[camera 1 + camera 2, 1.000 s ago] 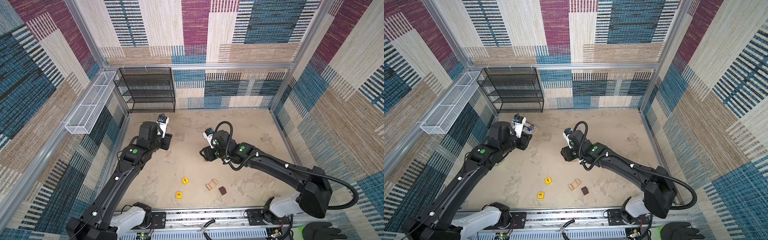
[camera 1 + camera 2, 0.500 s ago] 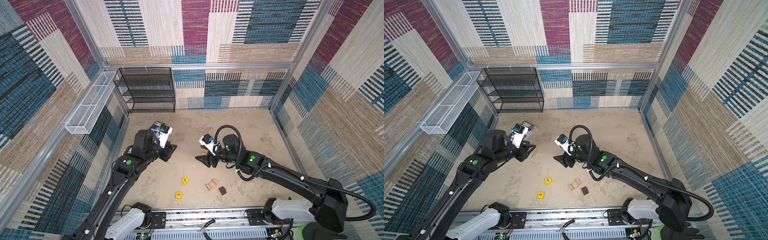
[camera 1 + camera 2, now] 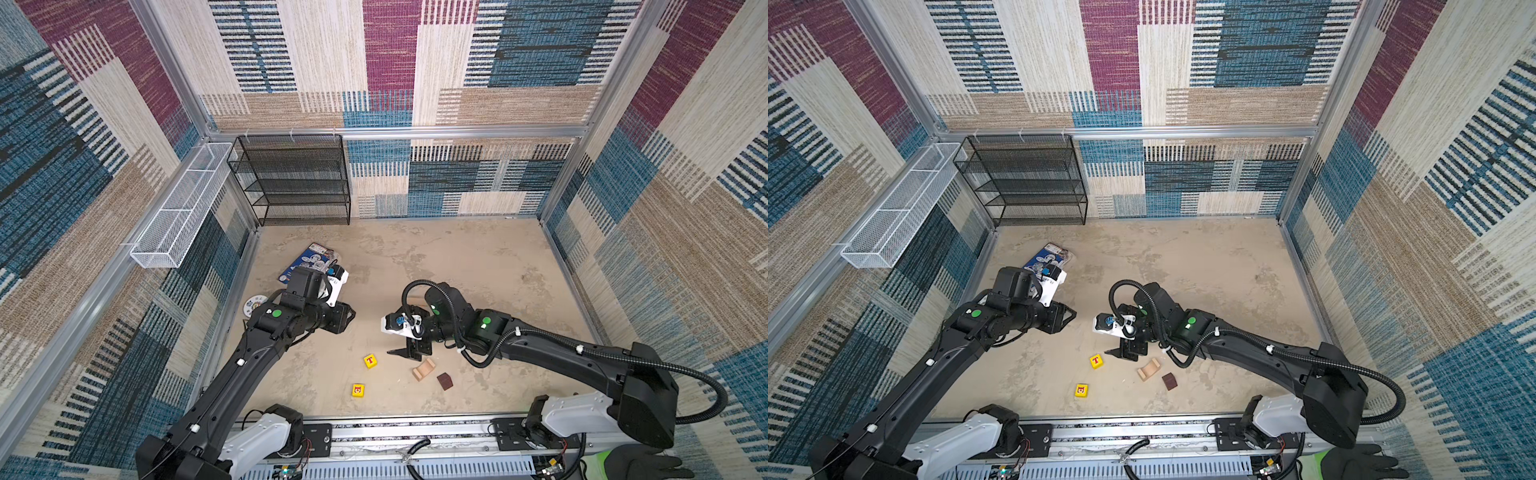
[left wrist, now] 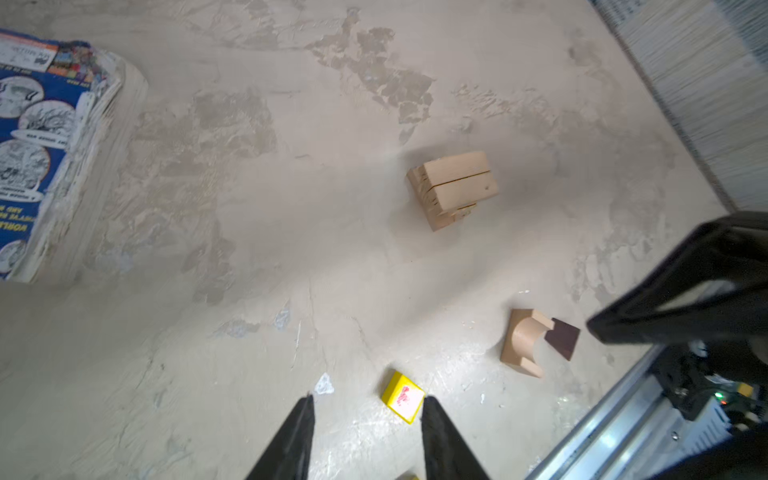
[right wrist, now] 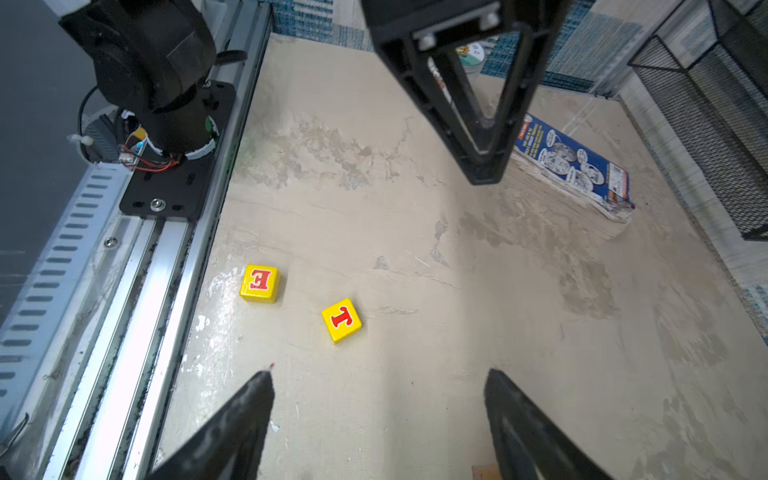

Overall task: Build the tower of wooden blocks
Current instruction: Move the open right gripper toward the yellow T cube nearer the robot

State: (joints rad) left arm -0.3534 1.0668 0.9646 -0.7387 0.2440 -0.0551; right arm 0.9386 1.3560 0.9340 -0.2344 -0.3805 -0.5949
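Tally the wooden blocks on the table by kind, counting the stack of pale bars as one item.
2 yellow letter cubes: T cube, E cube
1 pale wood arch
1 dark brown cube
1 stack of pale bars
Total: 5

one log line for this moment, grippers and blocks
left gripper: open, empty | right gripper: open, empty | bar stack: standing | arch, brown cube, T cube, E cube: loose, unstacked

Left tool (image 4: 369,398) half-open, right tool (image 5: 379,373) wide open
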